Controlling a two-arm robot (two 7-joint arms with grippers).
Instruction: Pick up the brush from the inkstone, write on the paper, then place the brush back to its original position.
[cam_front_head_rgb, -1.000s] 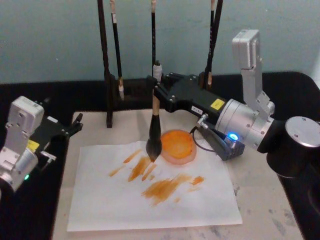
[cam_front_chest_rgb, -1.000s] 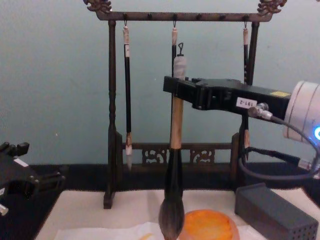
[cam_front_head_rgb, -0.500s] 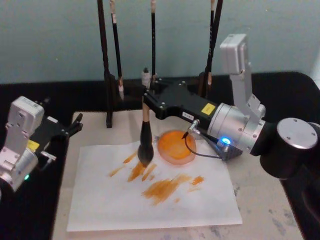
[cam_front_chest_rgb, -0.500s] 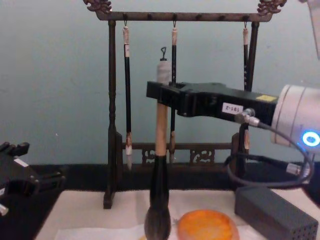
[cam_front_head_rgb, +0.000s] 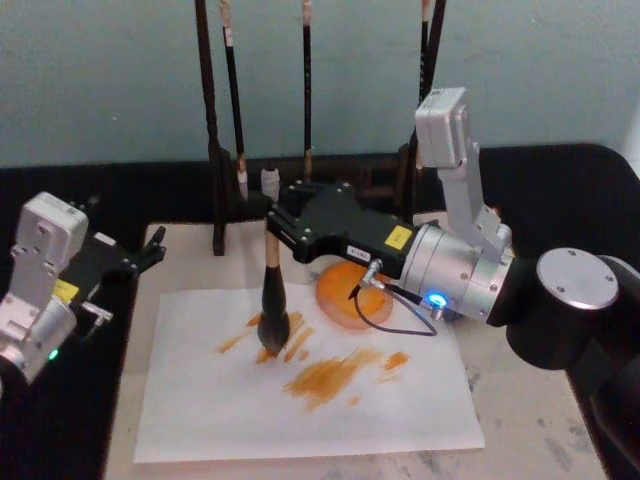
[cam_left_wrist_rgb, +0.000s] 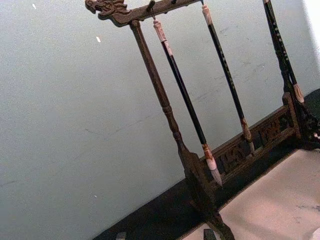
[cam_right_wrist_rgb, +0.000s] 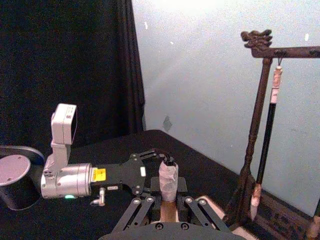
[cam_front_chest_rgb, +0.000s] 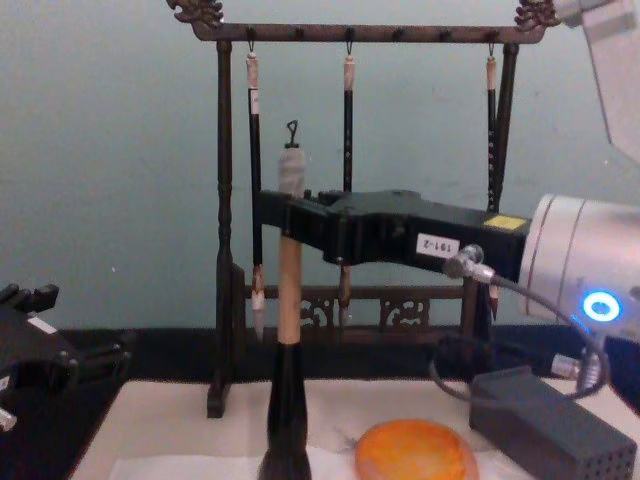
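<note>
Right jaws and brush (cam_front_head_rgb: 272, 298) farther left, seemingly on paper (cam_front_head_rgb: 250, 410)

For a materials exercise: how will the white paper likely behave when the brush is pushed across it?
The paper looks thin and slightly wrinkled, so probably floppy and light. With the left gripper parked aside, the brush in the right gripper may drag or bunch it.
</note>
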